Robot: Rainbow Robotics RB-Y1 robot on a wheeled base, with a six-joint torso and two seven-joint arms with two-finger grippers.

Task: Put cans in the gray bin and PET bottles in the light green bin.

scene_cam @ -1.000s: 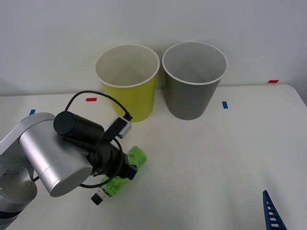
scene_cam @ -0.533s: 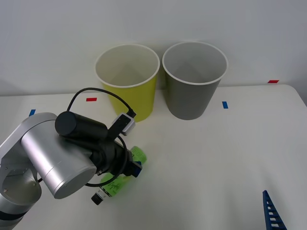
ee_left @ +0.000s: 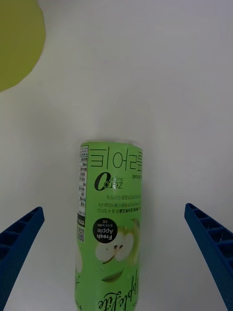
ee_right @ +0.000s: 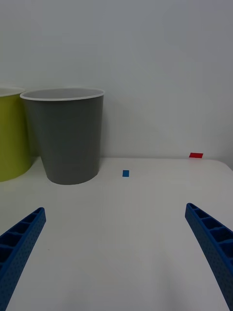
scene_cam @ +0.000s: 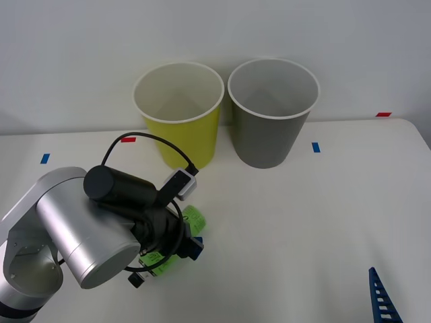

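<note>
The left gripper [ee_left: 116,262] hangs low over the green-labelled PET bottle [scene_cam: 176,242], its blue ribbed fingers [ee_left: 19,243] spread wide, one to each side of the bottle and touching neither side of it in the left wrist view. In the front view the silver left arm [scene_cam: 67,235] and its black wrist cover the middle of the bottle; the green base end shows toward the bins and the black cap [scene_cam: 136,280] pokes out on the near side. Compared with a second ago, the arm has shifted a little to the right, so more of the bottle is hidden beneath the wrist, and the cable loop on the wrist sits closer to the light green bin [scene_cam: 178,111]. The bottle itself lies on its side on the white table [scene_cam: 303,222] where it lay before, well short of both bins.

The light green bin stands upright at the back of the table, with the gray bin [scene_cam: 273,111] just beside it on the right; neither has moved. The right gripper [ee_right: 116,262] waits at the table's near right corner, its fingers [scene_cam: 380,296] wide apart and holding nothing, facing the gray bin [ee_right: 68,136] across bare tabletop. Small blue [scene_cam: 315,147] and red tape marks [scene_cam: 128,140] lie on the table.
</note>
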